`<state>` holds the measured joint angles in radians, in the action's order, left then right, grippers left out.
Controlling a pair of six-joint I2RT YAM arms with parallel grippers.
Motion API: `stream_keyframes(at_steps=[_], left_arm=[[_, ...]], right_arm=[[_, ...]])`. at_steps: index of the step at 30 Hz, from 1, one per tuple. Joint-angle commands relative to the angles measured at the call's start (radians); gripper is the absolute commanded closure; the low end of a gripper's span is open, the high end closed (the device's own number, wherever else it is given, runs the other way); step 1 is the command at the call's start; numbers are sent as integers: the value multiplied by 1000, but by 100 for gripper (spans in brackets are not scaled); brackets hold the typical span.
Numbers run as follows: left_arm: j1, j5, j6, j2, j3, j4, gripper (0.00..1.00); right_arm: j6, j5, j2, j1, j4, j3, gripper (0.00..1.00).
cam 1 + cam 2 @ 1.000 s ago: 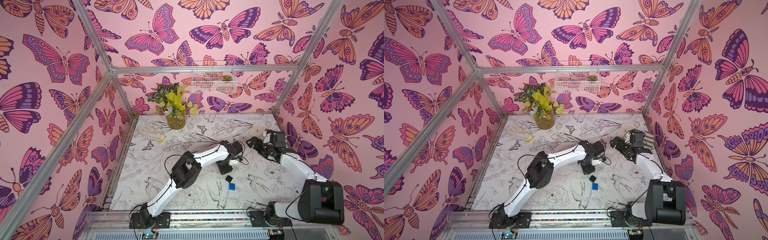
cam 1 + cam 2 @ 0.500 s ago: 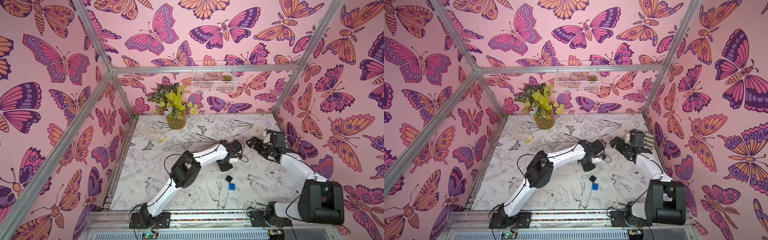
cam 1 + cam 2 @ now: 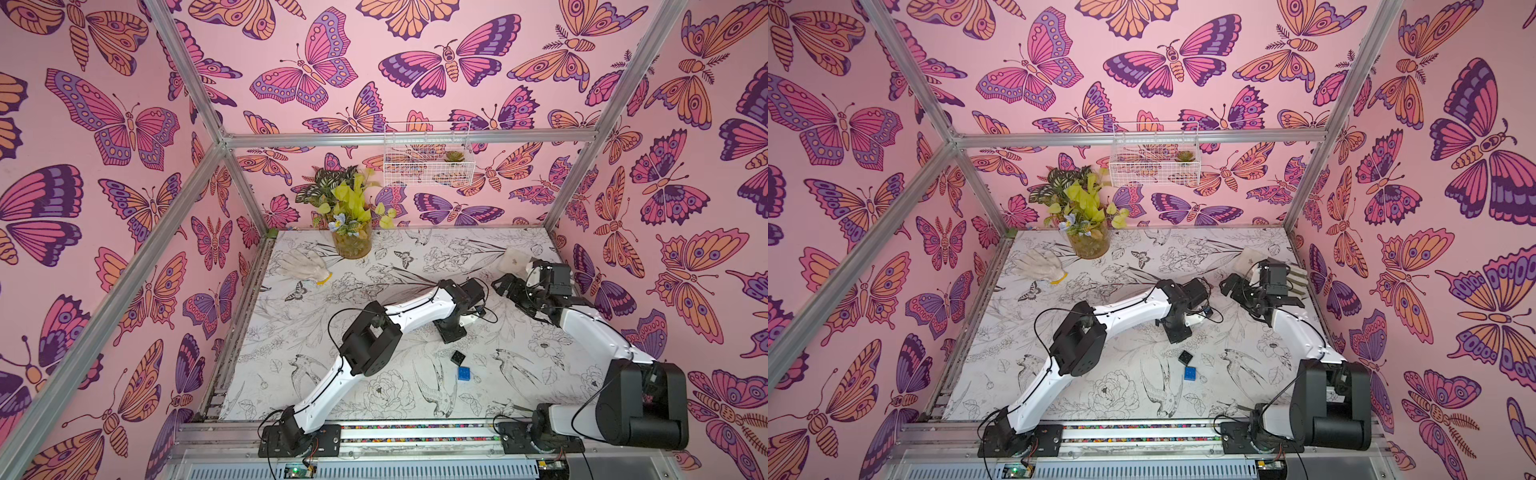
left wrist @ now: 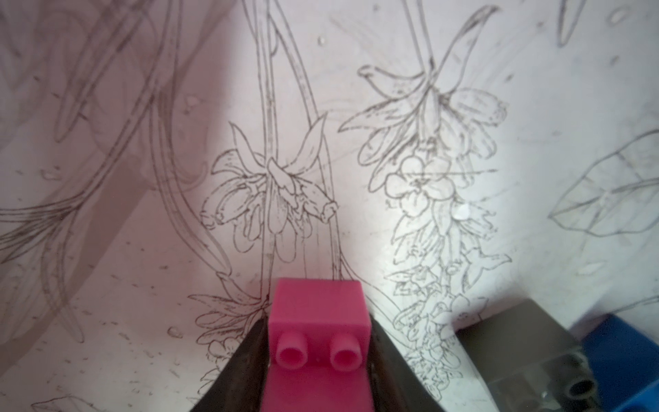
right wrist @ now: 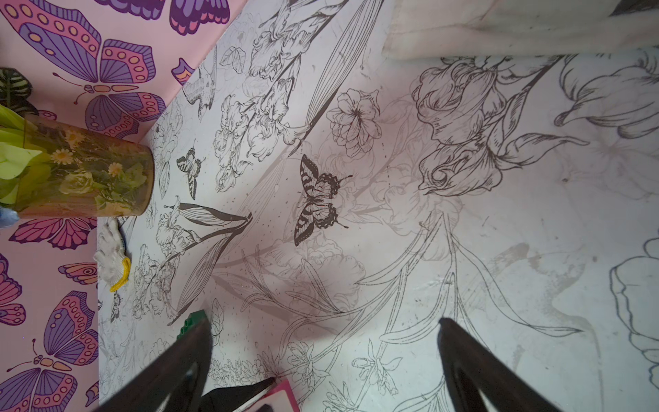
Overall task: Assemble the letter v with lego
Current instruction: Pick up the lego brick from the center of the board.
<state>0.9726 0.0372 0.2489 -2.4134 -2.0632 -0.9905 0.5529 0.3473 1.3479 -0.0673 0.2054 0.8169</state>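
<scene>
The left end effector (image 4: 317, 333) is part open and closing on a pink brick (image 4: 317, 306): the wrist view shows the brick between the two dark jaws, with two of its studs facing the camera and more pink below them. In both top views this end effector (image 3: 451, 332) points down at the middle of the desk (image 3: 291, 353). The arm hides the pink brick there, and whether the brick touches the desk cannot be told.

A black brick (image 3: 458, 356) and a blue brick (image 3: 464, 373) lie side by side on the desk, near the left end effector on the side toward the robot bases. In the left wrist view the black (image 4: 517, 342) and the blue (image 4: 627, 356) sit just beside the pink one, apart from the jaws.

The right end effector (image 5: 322, 321) is released, its fingers (image 5: 460, 342) spread wide with nothing between them. It hangs over the far right part of the desk (image 3: 1233, 286). A green brick (image 5: 192, 319) peeks out from behind one of its fingers, on the desk beyond it.

A glove (image 3: 303, 264) and a vase (image 3: 351, 245) sit at the far left, well apart from the bricks.
</scene>
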Motion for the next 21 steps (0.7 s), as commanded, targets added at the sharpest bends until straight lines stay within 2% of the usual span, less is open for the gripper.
stream_keyframes(at_steps=[1,9,21], left_arm=[[-6,33,-15,-27,40,20,56],[-7,40,-20,-27,53,26,63],[-7,5,-72,-21,89,31,61]], right_arm=[[-2,10,-12,8,1,-7,1],[-5,10,-13,8,3,-11,1],[-2,16,-14,8,0,-12,1]])
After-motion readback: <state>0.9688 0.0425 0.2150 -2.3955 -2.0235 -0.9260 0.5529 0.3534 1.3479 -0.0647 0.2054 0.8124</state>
